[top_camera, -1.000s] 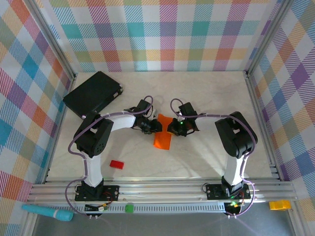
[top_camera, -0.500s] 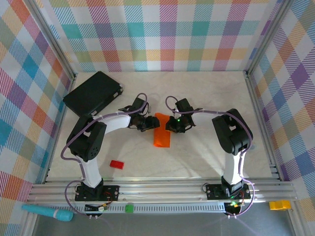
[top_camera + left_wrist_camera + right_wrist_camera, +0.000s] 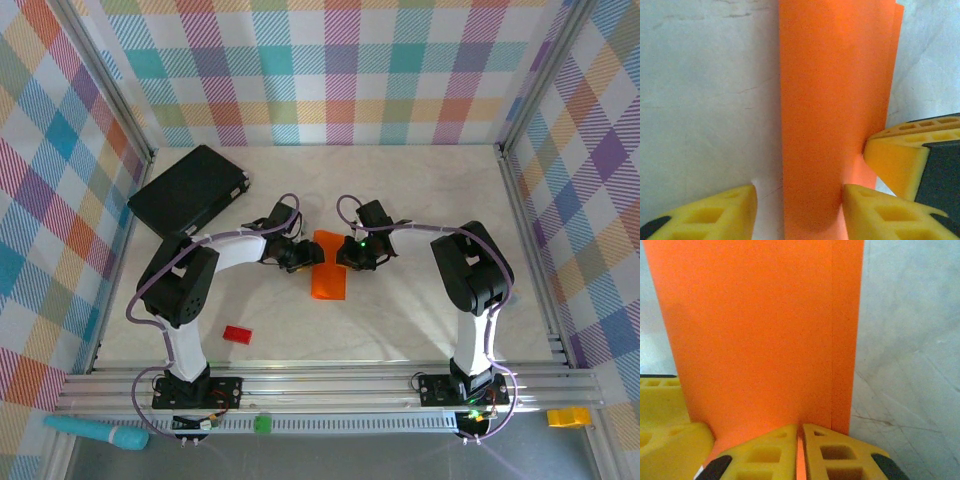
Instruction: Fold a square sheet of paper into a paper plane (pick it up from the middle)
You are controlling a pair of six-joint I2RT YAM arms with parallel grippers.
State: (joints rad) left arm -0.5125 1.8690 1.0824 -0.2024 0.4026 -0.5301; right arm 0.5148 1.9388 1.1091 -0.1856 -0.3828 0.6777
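Orange paper, already folded into a narrow band: the square sheet of paper [image 3: 328,270] lies flat at mid-table [image 3: 430,200] between the two arms, its long axis running from near edge to back wall. The right gripper [image 3: 800,450] has its jaws pinched tight on the band's edge. The left gripper [image 3: 799,214] straddles the band's left edge, jaws partly apart and holding nothing, with one fingertip [image 3: 880,210] against the paper. The arms flank the far half about equally, so the next crease likely depends on the left jaws closing on that left edge.
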